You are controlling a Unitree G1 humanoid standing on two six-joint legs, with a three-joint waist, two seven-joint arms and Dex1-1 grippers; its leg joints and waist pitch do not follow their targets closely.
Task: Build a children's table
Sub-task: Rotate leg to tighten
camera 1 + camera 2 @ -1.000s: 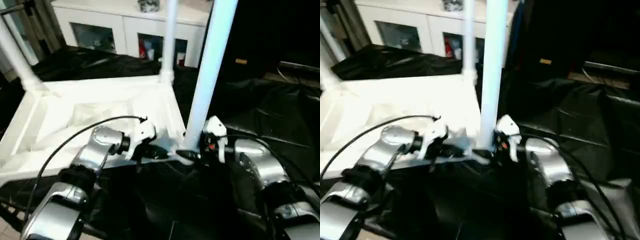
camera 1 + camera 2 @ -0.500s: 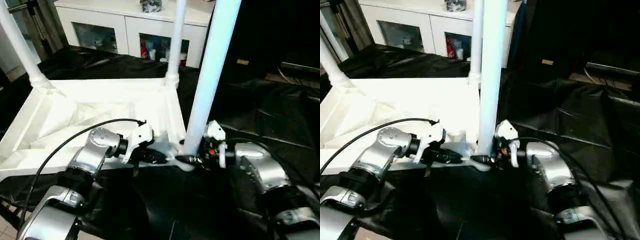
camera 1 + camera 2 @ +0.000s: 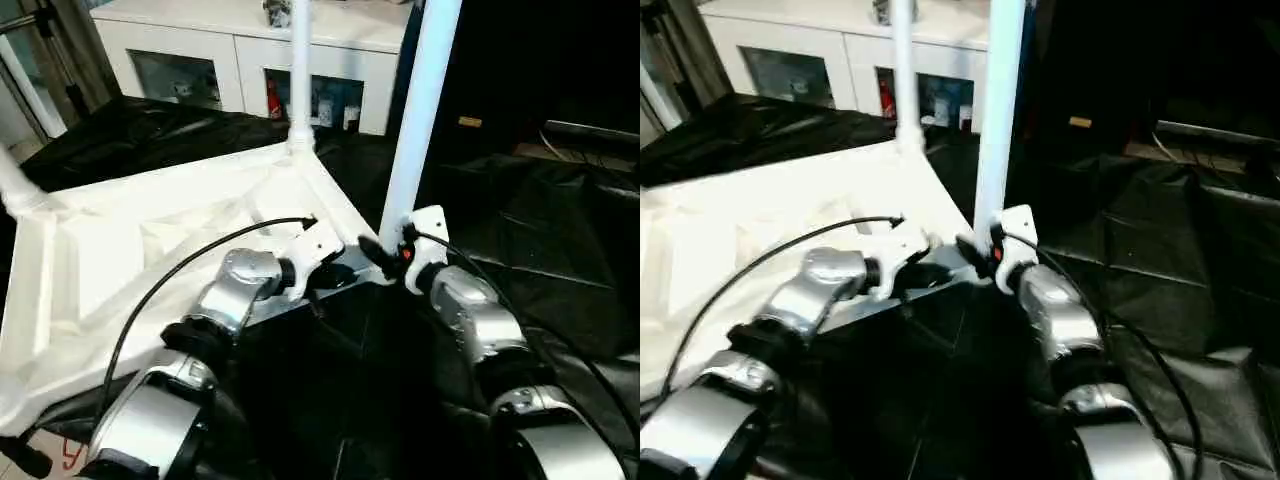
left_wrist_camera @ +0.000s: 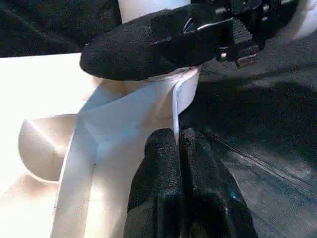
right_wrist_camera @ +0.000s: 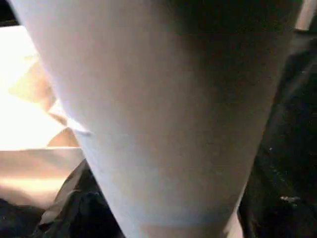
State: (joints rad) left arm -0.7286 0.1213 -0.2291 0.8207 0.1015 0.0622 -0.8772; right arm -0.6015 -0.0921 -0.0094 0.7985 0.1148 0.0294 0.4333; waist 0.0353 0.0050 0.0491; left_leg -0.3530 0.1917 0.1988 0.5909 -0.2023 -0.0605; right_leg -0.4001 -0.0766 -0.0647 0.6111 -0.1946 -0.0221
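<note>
The children's table [image 3: 150, 240] lies upside down on black sheeting [image 3: 540, 230], its ribbed underside facing up and three white tube legs standing in the corner sockets. The near leg [image 3: 420, 110] and the far leg [image 3: 300, 70] are cut off by the top of the head views, and the left-hand leg [image 3: 15, 185] shows just its base at the frame edge. The tabletop's near left corner runs out of view.

The left gripper [image 4: 179, 144] is pressed closed on the thin edge of the table's rim wall, right beside the near corner socket. The right gripper [image 3: 385, 255] sits at the foot of the near leg, touching it; one black finger [image 4: 148, 47] lies across the leg's base just above the socket. How far its fingers are parted cannot be made out, since the leg crowds the right wrist view.

Behind the table stands a white cabinet [image 3: 240, 60] with glass doors; the items inside are too small to identify, and no writing can be read. A small yellowish tag [image 3: 470, 122] on the dark backdrop is illegible.
</note>
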